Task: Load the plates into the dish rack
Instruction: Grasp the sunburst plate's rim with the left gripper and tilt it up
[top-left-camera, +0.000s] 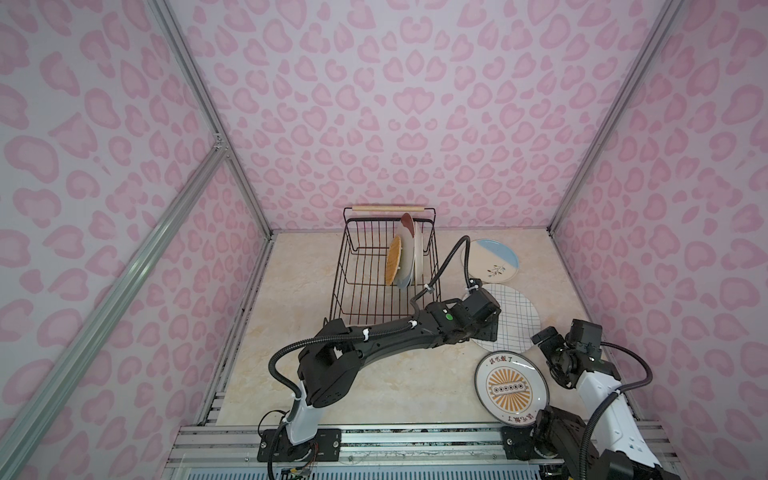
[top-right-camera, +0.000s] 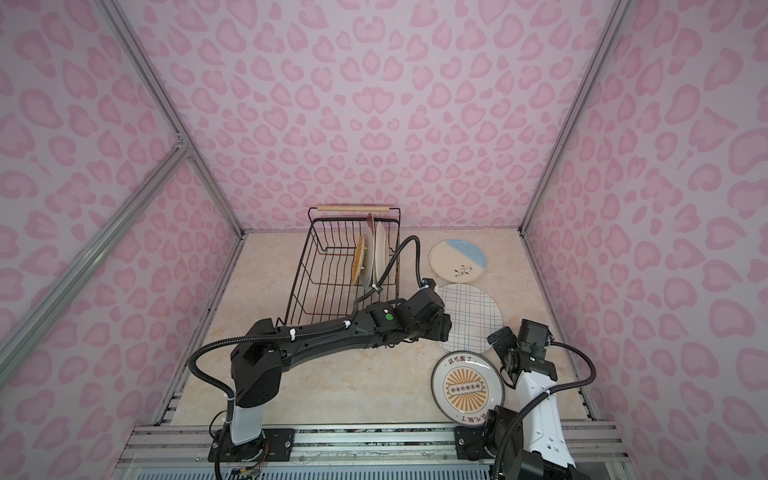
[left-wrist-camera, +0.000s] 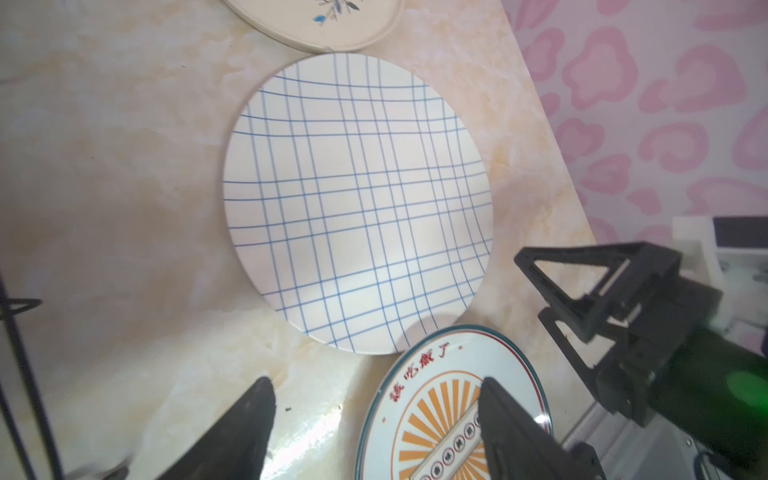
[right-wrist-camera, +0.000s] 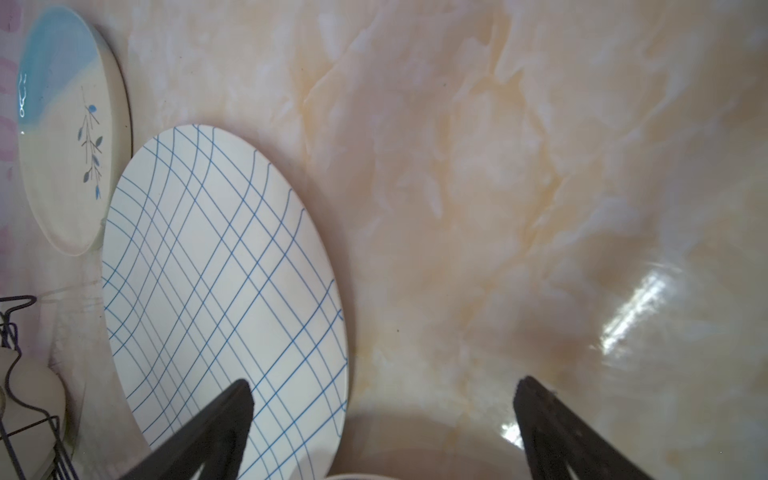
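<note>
The black wire dish rack (top-left-camera: 360, 291) stands at the back, and three plates stand on edge in it, with a yellow woven-look plate (top-left-camera: 392, 261) in front. Flat on the table to its right lie a cream-and-blue sprig plate (top-left-camera: 492, 259), a blue-gridded plate (top-left-camera: 517, 318) and an orange sunburst plate (top-left-camera: 511, 388). My left gripper (left-wrist-camera: 374, 399) is open and empty, well above the table by the gridded plate's near edge. One of its fingers (left-wrist-camera: 505, 419) is over the sunburst plate. My right gripper (right-wrist-camera: 384, 388) is open and empty beside the gridded plate (right-wrist-camera: 224, 291).
The left arm (top-left-camera: 390, 336) stretches across the table in front of the rack, and its cable loops over the rack's right side. The right gripper (left-wrist-camera: 530, 286) sits close to the gridded plate's right edge. Pink patterned walls close the table in on three sides.
</note>
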